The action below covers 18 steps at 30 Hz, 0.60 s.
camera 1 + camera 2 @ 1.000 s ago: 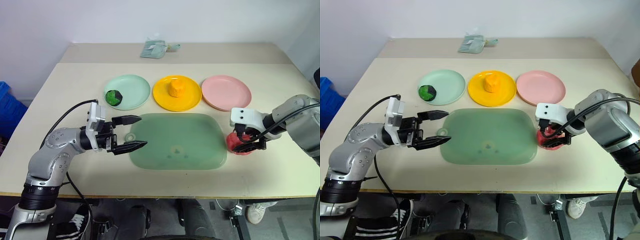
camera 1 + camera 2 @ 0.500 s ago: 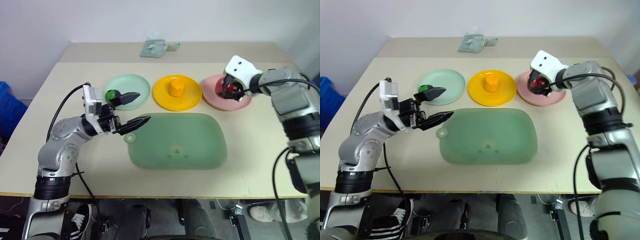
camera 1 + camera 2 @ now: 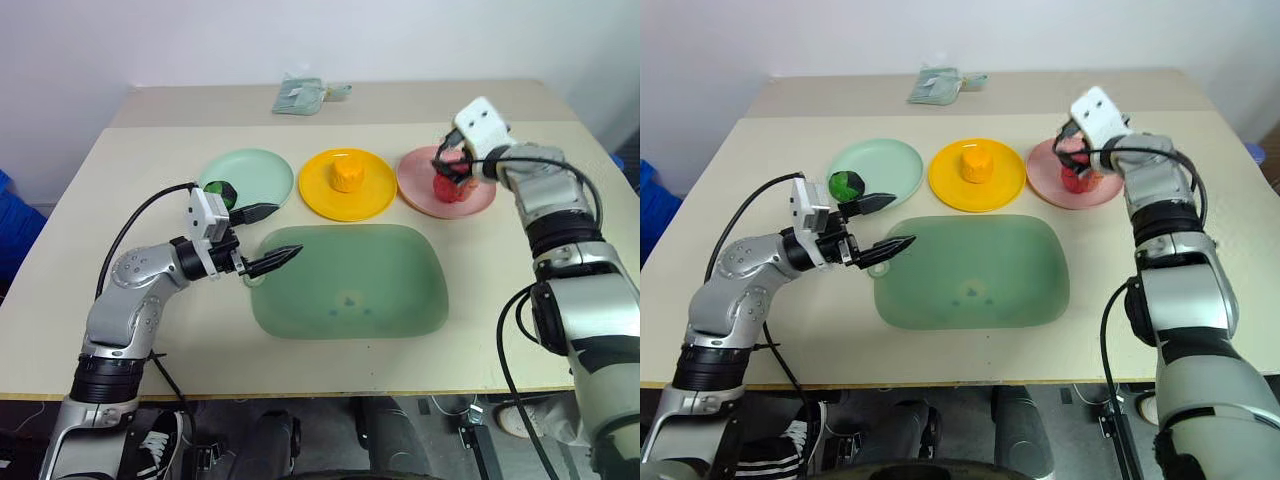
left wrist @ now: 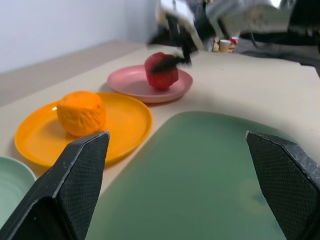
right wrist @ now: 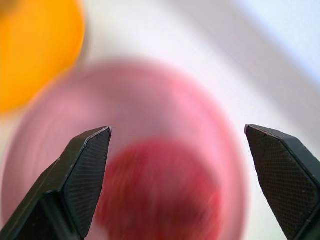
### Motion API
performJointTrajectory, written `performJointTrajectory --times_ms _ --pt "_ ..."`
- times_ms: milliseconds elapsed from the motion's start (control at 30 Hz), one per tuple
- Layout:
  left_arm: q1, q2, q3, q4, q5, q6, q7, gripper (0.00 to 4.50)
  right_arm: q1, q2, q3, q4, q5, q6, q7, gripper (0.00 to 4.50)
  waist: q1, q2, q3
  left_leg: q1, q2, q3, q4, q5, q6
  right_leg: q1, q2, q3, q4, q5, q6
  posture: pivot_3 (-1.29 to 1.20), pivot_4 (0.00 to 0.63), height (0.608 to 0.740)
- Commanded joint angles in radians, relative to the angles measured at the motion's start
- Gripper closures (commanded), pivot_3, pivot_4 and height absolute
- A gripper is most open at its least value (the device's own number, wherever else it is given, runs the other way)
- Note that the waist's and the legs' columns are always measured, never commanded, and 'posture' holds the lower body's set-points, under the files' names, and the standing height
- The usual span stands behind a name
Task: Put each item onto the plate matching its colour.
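Observation:
The pinkish-red apple point(image 3: 451, 187) rests on the pink plate point(image 3: 415, 190). My right gripper point(image 3: 446, 166) hovers just over the apple, open, its fingers point(image 5: 80, 175) spread wide on either side of it. An orange-yellow fruit point(image 3: 346, 176) sits on the yellow plate point(image 3: 375, 196). On the near left part of the mint green plate point(image 3: 262, 168) lies the dark green and black fruit point(image 3: 220, 190). My left gripper point(image 3: 288, 228) stands open and empty over the left edge of the green mat, pointing right.
The large green mat point(image 3: 380, 275) with its ring tab lies in front of the three plates. A pale green cloth bundle point(image 3: 298, 95) sits at the far edge of the table. A blue bin point(image 3: 12, 228) stands left of the table.
My right gripper carried the apple from the table right of the mat up onto the pink plate and opened there. My left gripper moved a little forward, toward the mat's left edge.

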<state>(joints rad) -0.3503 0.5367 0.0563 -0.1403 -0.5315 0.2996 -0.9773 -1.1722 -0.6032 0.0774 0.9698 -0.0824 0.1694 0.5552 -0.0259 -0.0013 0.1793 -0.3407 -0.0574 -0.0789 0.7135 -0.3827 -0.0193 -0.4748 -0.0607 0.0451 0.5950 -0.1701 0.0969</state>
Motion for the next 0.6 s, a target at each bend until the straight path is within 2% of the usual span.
performJointTrajectory --times_ms 33,133,267,400,567,600 --pt "0.004 0.013 0.052 -0.064 -0.051 -0.006 -0.012 0.0 -0.061 0.012 -0.163 -0.139 0.2 0.013 0.116 0.04 0.001 0.0 0.0 0.0 0.0 0.0 0.0 0.0 0.0 0.0 0.0 0.0 0.0 0.0 0.0 0.0 0.15 0.74" --pt "0.03 0.033 0.087 -0.103 -0.088 0.01 -0.013 0.0 -0.002 0.039 -0.208 -0.322 0.334 0.099 0.264 0.04 -0.006 0.0 0.0 0.0 0.001 0.0 -0.001 0.0 0.001 0.0 0.001 0.0 0.0 0.0 0.0 0.0 0.15 0.74" --pt "0.074 0.066 0.102 -0.13 -0.124 0.043 -0.037 0.0 0.137 0.029 -0.2 -0.569 0.417 0.172 0.366 0.04 -0.002 0.0 0.0 0.0 0.001 -0.002 0.0 -0.001 0.001 0.002 0.0 -0.002 0.0 0.0 0.0 0.0 0.15 0.74" --pt "0.091 0.123 0.103 -0.07 -0.172 0.074 -0.163 0.0 0.424 -0.035 -0.198 -1.004 0.544 0.277 0.464 0.04 0.018 0.001 0.0 -0.001 0.0 -0.003 0.0 -0.001 0.002 0.002 0.0 -0.002 0.0 0.0 0.0 0.0 0.15 0.74" --pt "0.046 0.116 0.06 0.006 -0.16 0.059 -0.25 0.0 0.744 -0.163 -0.239 -1.354 0.663 0.393 0.525 0.04 0.018 0.001 0.0 0.001 -0.001 -0.002 0.001 -0.002 0.004 0.005 -0.002 -0.002 -0.002 0.0 0.0 0.0 0.15 0.74" --pt "0.039 0.11 0.051 0.016 -0.154 0.056 -0.258 0.0 0.782 -0.187 -0.245 -1.388 0.672 0.405 0.529 0.04 0.016 0.001 0.0 0.002 0.0 -0.002 0.001 -0.005 0.009 0.006 -0.001 -0.003 -0.002 0.0 0.0 0.0 0.15 0.74"
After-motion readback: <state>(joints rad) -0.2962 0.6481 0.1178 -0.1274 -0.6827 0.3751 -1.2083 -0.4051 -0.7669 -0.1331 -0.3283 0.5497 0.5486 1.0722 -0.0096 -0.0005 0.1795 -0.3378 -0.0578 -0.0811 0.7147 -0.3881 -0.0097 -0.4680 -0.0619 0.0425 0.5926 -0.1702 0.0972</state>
